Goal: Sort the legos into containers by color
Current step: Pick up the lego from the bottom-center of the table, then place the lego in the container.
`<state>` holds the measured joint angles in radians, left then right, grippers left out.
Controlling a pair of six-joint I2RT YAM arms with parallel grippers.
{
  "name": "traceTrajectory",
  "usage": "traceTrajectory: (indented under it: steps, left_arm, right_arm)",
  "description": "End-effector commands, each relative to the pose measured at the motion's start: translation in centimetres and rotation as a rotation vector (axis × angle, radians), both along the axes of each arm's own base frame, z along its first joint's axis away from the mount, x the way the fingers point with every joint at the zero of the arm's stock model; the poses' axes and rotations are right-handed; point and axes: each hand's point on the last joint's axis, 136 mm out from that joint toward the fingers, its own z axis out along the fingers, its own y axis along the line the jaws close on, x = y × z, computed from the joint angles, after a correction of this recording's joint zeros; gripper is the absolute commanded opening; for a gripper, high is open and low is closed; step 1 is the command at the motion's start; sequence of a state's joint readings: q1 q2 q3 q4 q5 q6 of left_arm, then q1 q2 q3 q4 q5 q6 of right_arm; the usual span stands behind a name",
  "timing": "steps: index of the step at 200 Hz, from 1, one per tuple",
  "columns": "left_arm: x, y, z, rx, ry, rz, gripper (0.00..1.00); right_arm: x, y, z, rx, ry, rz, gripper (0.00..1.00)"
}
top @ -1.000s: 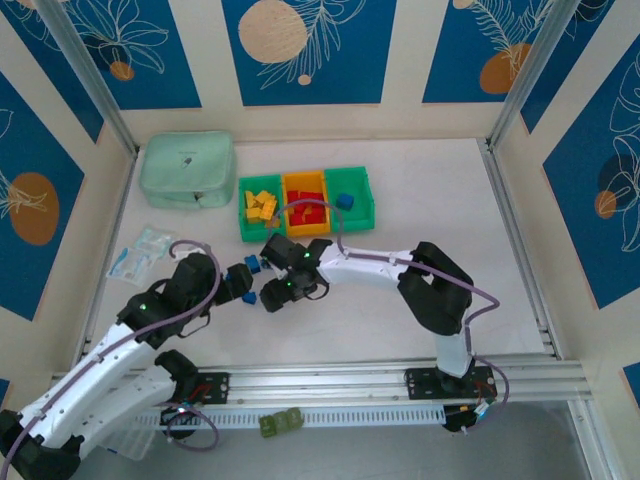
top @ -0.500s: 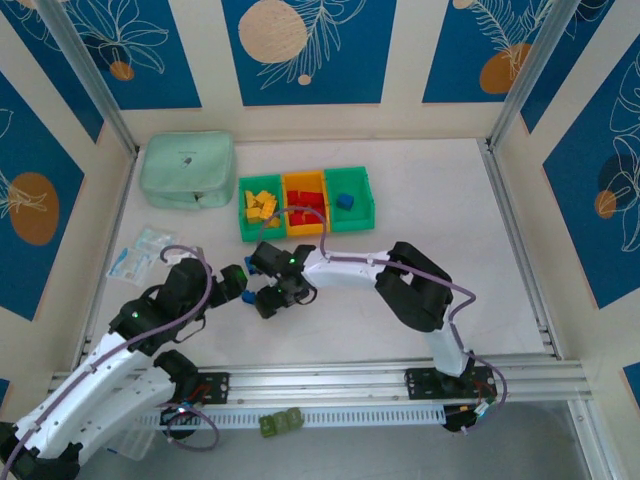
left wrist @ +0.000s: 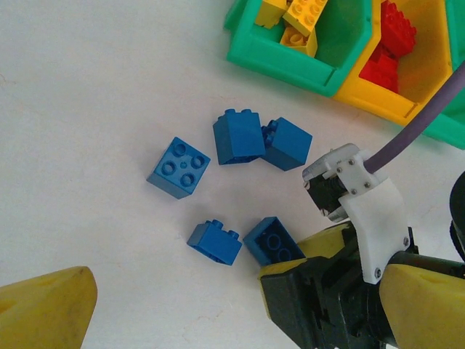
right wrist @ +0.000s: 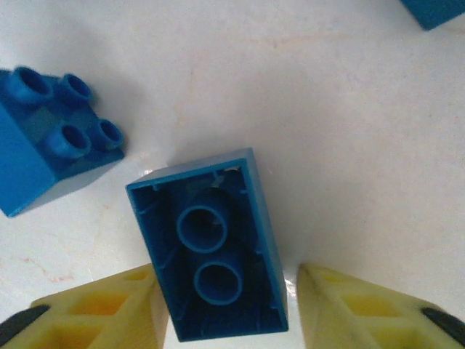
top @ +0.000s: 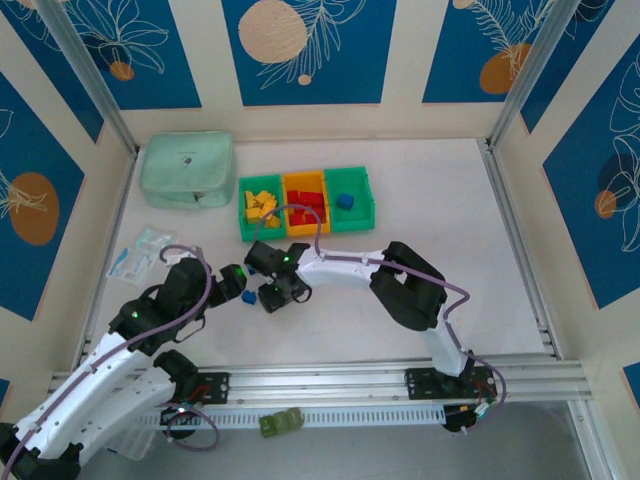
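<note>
Your left gripper is wide open, nearest you, short of the containers. Your right gripper straddles an upside-down blue lego, fingers spread, just before the containers. Four more blue legos loose alongside.

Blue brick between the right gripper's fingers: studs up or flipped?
Flipped: the blue brick shows its hollow underside, two tubes facing up.

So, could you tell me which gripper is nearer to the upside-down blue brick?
Right. The right gripper straddles the upside-down blue brick, a finger each side; the left gripper hovers apart, to its left.
</note>
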<state>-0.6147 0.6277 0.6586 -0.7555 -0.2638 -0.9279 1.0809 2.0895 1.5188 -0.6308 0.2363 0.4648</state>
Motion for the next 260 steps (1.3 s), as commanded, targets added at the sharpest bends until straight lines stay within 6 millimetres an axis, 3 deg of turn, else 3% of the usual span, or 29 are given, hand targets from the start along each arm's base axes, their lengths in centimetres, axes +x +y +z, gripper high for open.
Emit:
traceTrajectory:
  steps: [1, 46, 81, 141, 208, 260]
  left_arm:
    - [0.2, 0.4, -0.2, 0.007, -0.002, 0.017, 0.99]
    - [0.4, -0.1, -0.1, 0.001, 0.002, 0.002, 0.99]
    - [0.6, -0.5, 0.4, -0.002, 0.001, -0.017, 0.99]
    - [1.7, -3.1, 1.1, -0.033, 0.014, -0.112, 0.99]
    - [3.8, -8.4, 1.3, -0.118, 0.032, -0.262, 0.99]
    - [6.3, -11.8, 1.8, -0.139, 0.004, -0.320, 0.99]
  right_arm:
    - [0.1, 0.4, -0.2, -0.016, -0.012, 0.020, 0.45]
    - [0.4, -0.1, 0.6, -0.024, -0.032, 0.019, 0.34]
    - [0.5, -1.3, 2.3, -0.004, -0.040, -0.008, 0.32]
    - [2.0, -5.9, 5.6, 0.040, -0.043, -0.150, 0.31]
    - [8.9, -13.7, 9.2, 0.046, -0.125, -0.374, 0.32]
    - [16.5, -17.9, 10.2, 0.042, -0.196, -0.540, 0.32]
